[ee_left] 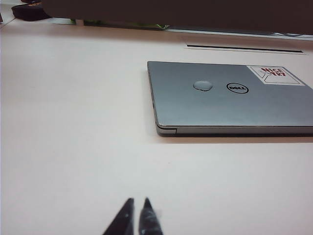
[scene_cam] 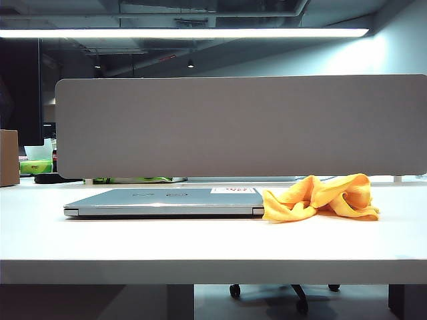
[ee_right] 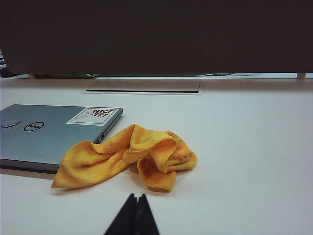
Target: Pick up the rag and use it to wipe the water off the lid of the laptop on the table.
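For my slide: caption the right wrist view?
Shut right gripper faces yellow rag lying at laptop corner.

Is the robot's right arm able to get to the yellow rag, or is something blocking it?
Probably yes. The right gripper sits shut and back from the rag, with only bare table between them. The rag's one end lies beside the laptop, but nothing covers it.

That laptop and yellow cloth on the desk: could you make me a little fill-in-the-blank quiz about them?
1. The laptop lies with its lid ____.
2. The rag lies at the laptop's corner nearest the ____ gripper.
3. The water drop sits beside the ____ at the lid's centre.
4. The left gripper holds ____.

Missing words: shut; right; logo; nothing
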Available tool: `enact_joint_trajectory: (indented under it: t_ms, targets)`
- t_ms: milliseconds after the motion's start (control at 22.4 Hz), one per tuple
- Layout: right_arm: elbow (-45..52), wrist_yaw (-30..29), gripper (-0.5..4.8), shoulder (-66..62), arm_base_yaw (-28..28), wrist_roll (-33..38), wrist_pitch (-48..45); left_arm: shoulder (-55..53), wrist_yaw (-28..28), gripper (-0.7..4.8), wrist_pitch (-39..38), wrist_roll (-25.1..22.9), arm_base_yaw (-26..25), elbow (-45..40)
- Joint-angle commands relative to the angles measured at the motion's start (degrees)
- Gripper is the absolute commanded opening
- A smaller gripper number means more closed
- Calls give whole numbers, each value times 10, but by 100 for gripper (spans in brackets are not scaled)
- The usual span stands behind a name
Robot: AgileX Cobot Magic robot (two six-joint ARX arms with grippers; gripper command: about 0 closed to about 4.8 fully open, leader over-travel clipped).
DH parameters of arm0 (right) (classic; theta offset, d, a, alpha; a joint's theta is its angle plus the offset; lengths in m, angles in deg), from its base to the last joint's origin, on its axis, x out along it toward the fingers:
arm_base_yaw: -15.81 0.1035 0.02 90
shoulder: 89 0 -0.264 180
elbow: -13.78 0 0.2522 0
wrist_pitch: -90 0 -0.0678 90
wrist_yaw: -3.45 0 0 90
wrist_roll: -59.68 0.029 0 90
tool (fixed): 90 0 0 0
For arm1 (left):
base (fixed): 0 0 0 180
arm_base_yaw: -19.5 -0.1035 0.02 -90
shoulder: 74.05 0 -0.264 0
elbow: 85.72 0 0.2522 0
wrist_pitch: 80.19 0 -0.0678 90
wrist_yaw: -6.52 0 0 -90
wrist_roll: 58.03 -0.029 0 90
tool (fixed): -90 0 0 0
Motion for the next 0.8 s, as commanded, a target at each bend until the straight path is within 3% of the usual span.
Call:
enact_joint_trajectory:
  t_ms: [45,803]
  targets:
    - [2,-1,0,1,0,2,-5,0,-2,19,3,-1,0,0]
    - [2,-1,0,1,0,2,-5,0,-2,19,3,-1,0,0]
